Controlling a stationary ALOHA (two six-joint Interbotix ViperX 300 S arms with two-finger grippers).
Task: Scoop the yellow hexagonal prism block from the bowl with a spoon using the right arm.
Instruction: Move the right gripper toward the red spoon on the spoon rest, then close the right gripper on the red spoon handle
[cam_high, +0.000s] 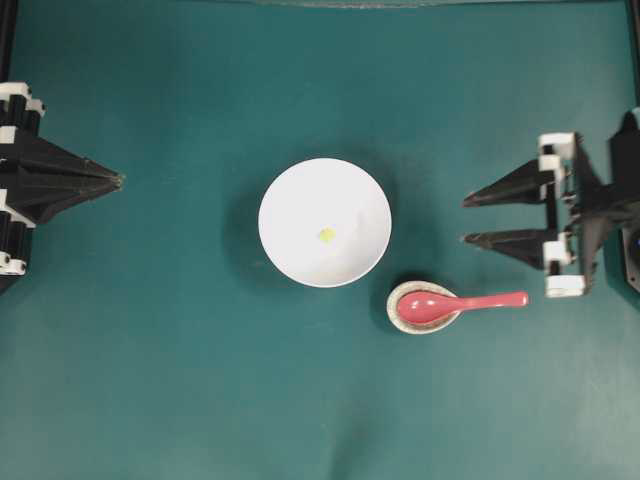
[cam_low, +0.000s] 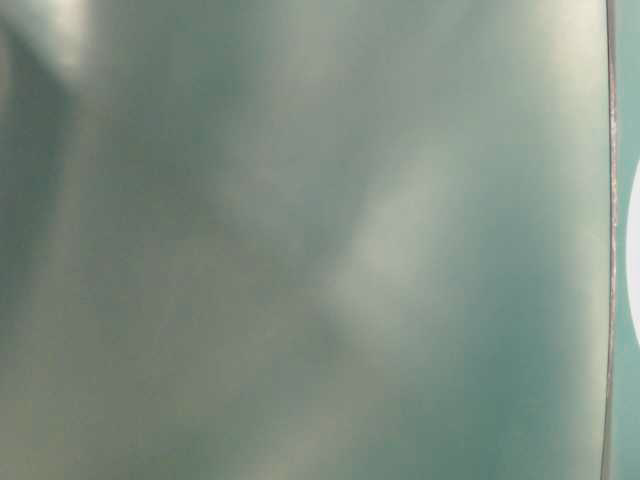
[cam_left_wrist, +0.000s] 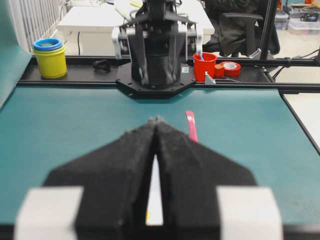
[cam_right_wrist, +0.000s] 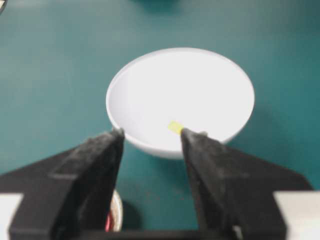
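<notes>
The teal worktop (cam_high: 150, 380) spreads under me, and near its middle sits the bowl (cam_high: 300, 200), round and white. My left claw (cam_high: 118, 181) rests at the left edge, its two black fingers pressed together to a point, holding nothing. My right claw (cam_high: 468, 219) hangs at the right edge with its jaws spread wide and nothing between them, tips aimed toward the bowl. Just below and right of the bowl lies a small speckled dish (cam_high: 400, 322); the spoon (cam_high: 455, 304) rests its pink-red head in that dish, handle pointing toward my right claw. The yellow hexagonal prism block (cam_high: 326, 235) lies on the bowl's floor, near its centre.
</notes>
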